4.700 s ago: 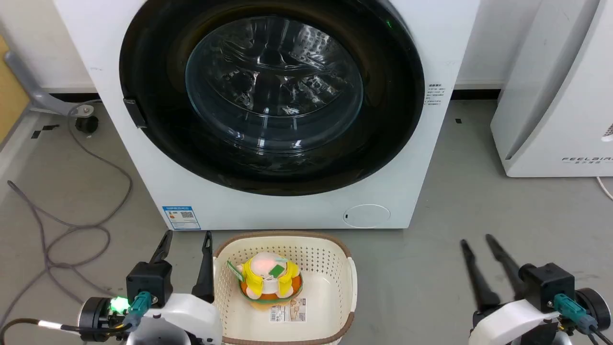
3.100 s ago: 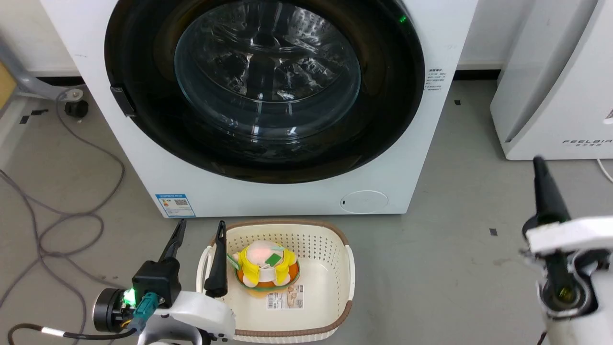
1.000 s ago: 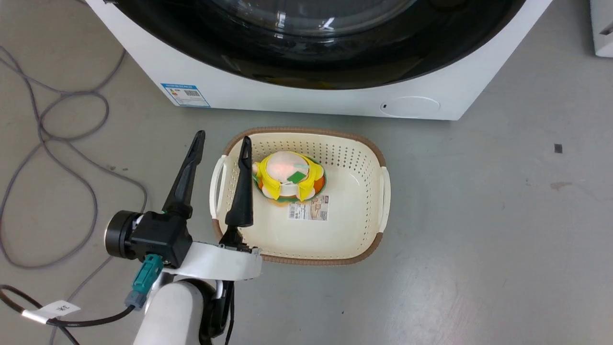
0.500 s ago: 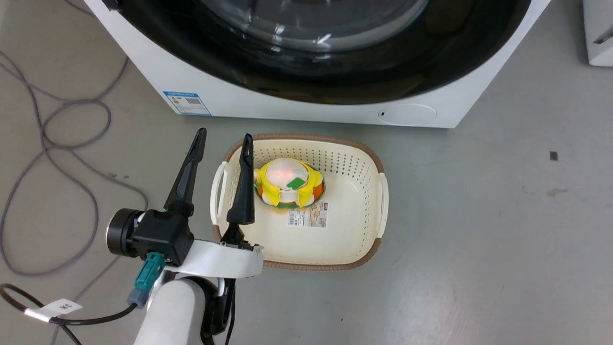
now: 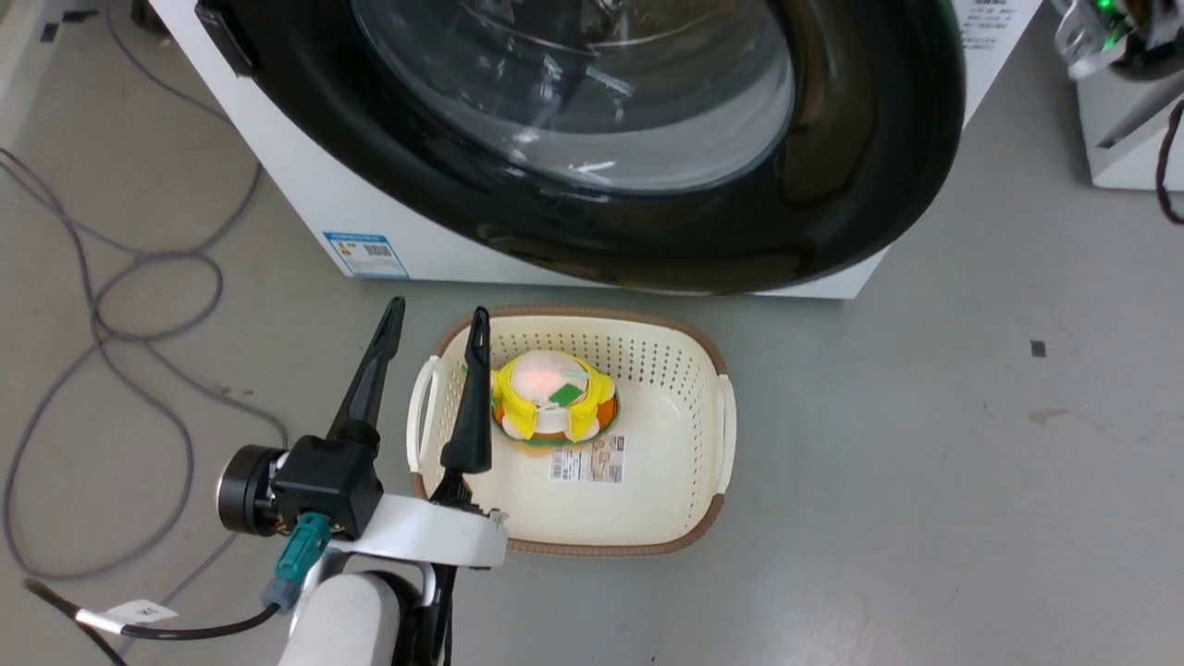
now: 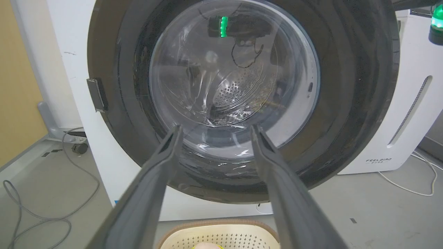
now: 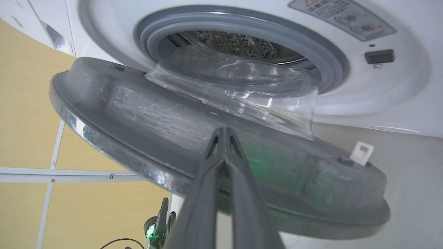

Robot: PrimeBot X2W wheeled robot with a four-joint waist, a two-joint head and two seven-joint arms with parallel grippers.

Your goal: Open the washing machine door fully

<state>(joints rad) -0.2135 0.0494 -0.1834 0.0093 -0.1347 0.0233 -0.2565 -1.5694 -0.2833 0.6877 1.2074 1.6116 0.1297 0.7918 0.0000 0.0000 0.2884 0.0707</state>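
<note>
Right, the washing machine [image 5: 314, 213] stands on a smooth grey floor [image 5: 925, 518] that is matte and lightly scuffed. The washing machine door [image 5: 592, 139] is ajar. It is hinged on the machine's side toward the robot's left, and its free edge has swung out off the white front, not fully open.

In the right wrist view the door's grey inner face is seen from behind. The clear bowl is partly out of the grey rubber ring [image 7: 322, 58], with the perforated drum [image 7: 238, 45] behind it. A white latch clip [image 7: 361, 152] sits on the door's edge.

The right gripper [image 7: 224, 130] has both fingers pressed together with nothing between them. The tips are at the door's inner face; whether they touch it cannot be told. The left gripper [image 5: 437, 310] hangs low in front of the machine, fingers spread apart and holding nothing. It points at the door and is apart from it.

Just in front of the machine a cream perforated basket [image 5: 731, 435] with a brown rim sits on the floor, a yellow-and-orange toy [image 5: 553, 398] inside. A blue label [image 5: 365, 254] is on the machine's lower front.

Loose grey cables [image 5: 139, 305] lie on the floor beside the machine on the robot's left, and a yellow wall panel [image 6: 20, 69] stands beyond them. A white FEELAIR appliance [image 6: 398, 121] stands beside the machine on the other side, with a white cord [image 6: 408, 183] on the floor by it.
</note>
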